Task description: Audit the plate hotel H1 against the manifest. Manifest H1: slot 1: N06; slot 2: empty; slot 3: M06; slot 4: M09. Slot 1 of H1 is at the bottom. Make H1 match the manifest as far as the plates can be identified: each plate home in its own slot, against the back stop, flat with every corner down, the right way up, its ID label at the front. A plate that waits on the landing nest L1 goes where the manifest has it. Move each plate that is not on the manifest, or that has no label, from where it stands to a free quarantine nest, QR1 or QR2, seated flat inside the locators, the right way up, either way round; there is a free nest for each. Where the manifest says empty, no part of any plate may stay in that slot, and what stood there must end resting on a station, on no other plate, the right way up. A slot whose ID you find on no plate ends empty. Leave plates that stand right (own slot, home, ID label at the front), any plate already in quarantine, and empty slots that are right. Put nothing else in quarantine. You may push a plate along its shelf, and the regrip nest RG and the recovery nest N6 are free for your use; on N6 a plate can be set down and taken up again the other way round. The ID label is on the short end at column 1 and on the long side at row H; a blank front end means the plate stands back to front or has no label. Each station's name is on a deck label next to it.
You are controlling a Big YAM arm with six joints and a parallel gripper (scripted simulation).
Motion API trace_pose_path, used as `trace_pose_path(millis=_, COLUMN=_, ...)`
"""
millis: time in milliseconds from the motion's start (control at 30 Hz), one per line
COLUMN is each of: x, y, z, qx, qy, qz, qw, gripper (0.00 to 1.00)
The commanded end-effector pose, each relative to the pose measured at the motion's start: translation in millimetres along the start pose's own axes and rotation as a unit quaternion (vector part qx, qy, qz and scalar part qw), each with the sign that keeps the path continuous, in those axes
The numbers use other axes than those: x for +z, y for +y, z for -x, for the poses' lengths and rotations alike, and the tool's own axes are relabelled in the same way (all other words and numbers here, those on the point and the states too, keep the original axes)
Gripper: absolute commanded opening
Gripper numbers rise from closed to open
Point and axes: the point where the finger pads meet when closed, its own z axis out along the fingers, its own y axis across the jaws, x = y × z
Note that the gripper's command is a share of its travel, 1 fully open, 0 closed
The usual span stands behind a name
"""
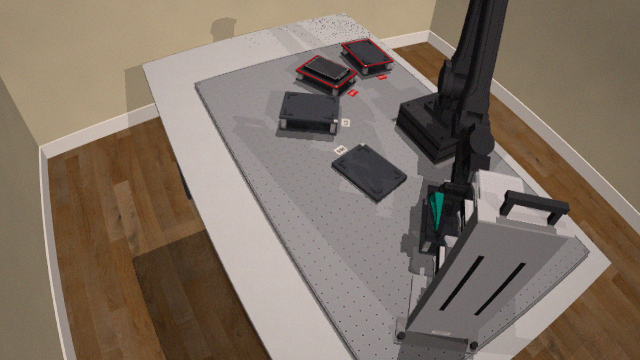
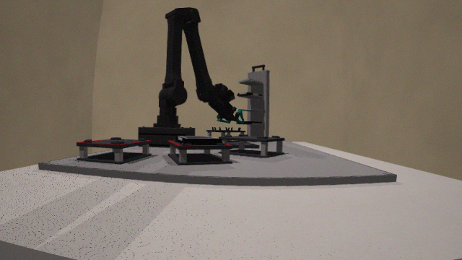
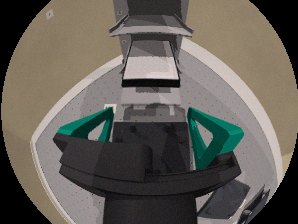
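The plate hotel H1 [image 1: 500, 270] [image 2: 259, 105] is a grey tower with a handle at the right end of the deck. Its shelves face the arm. My gripper [image 1: 436, 210] [image 2: 240, 117] [image 3: 150, 111] has teal fingers. It is open at the front of a low slot. In the wrist view a black nest on the deck below shows between the spread fingers, which stand on either side of it without closing. In the side view a dark plate edge [image 2: 253, 122] shows on that low shelf. Higher shelves [image 3: 152, 63] show above. No labels are readable.
Two red-rimmed quarantine nests stand at the far end. One [image 1: 326, 70] [image 2: 200, 141] carries a dark plate, the other [image 1: 366, 52] [image 2: 113, 142] is bare. A raised black nest [image 1: 307, 110] and a flat black nest [image 1: 368, 171] lie mid-deck. The arm's base [image 1: 430, 127] stands to the right.
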Motion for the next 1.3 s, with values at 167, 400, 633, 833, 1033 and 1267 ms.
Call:
trace_pose_path(millis=167, x=15.1, y=-2.7, z=17.6, qx=-0.003, qy=-0.010, qz=-0.002, qw=1.000, gripper=1.00)
trace_pose_path(millis=400, x=23.2, y=-2.4, z=22.5, qx=-0.004, qy=-0.010, qz=-0.002, qw=1.000, gripper=1.00)
trace_pose_path(millis=633, x=29.0, y=-2.4, z=25.7, qx=-0.004, qy=-0.010, qz=-0.002, qw=1.000, gripper=1.00)
trace_pose_path(millis=833, x=36.1, y=-2.9, z=30.8, qx=-0.003, qy=-0.012, qz=-0.002, qw=1.000, gripper=1.00)
trace_pose_path(millis=1033, x=43.0, y=-3.0, z=34.4, qx=-0.003, qy=-0.011, qz=-0.002, qw=1.000, gripper=1.00)
trace_pose_path(millis=1267, x=46.6, y=-2.3, z=32.2, qx=-0.004, qy=-0.006, qz=-0.001, qw=1.000, gripper=1.00)
